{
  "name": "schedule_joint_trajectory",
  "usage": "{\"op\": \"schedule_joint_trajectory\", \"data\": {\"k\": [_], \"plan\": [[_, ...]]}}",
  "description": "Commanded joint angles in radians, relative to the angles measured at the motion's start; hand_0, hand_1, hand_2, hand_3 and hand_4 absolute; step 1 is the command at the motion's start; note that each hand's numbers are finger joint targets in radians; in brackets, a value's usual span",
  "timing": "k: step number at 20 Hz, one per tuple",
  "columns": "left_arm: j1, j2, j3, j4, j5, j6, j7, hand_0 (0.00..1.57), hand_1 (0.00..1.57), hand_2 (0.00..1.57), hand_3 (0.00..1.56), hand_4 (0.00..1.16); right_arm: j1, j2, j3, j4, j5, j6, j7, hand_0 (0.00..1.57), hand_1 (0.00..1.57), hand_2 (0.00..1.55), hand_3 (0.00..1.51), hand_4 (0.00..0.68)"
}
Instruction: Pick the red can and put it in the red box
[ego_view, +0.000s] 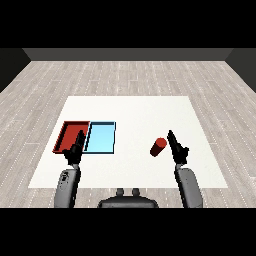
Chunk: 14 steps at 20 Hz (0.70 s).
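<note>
A red can (158, 147) stands on the white table right of the middle, leaning a little in the view. My right hand (177, 146) is just to its right, fingers straight and pointing away from me, a small gap between hand and can. The red tray (69, 131) lies at the left of the table, with nothing inside that I can see. My left hand (75, 149) hovers over the red tray's near edge with straight fingers and holds nothing.
A light blue tray (102, 137) lies right beside the red tray, touching its right side. The white table (135, 112) ends on a grey plank floor all round.
</note>
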Motion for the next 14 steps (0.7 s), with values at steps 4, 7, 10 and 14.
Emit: {"op": "schedule_joint_trajectory", "data": {"k": [4, 7, 10, 14], "plan": [[0.001, 0.000, -0.028, -0.001, -0.008, -0.029, 0.011, 0.00, 0.00, 0.00, 0.00, 0.00, 0.125, -0.170, -0.213, -0.013, -0.202, 0.211, -0.097, 0.00, 0.00, 0.00, 0.00, 0.000], [-0.062, -0.039, -0.004, -0.116, 0.059, -0.039, -0.178, 0.00, 0.00, 0.00, 0.00, 0.00, 0.088, -0.173, -0.267, -0.043, -0.293, 0.286, -0.253, 0.00, 0.00, 0.00, 0.00, 0.000], [-0.033, -0.051, -0.019, -0.063, 0.042, -0.064, -0.326, 0.00, 0.00, 0.00, 0.00, 0.00, 0.187, -0.182, -0.311, -0.051, -0.343, 0.375, -0.366, 0.00, 0.00, 0.00, 0.00, 0.000], [-0.003, -0.034, 0.000, -0.057, 0.041, -0.079, -0.381, 0.00, 0.00, 0.00, 0.00, 0.00, 0.137, -0.243, -0.382, 0.089, -0.388, 0.488, -0.427, 0.00, 0.00, 0.00, 0.00, 0.000]]}}
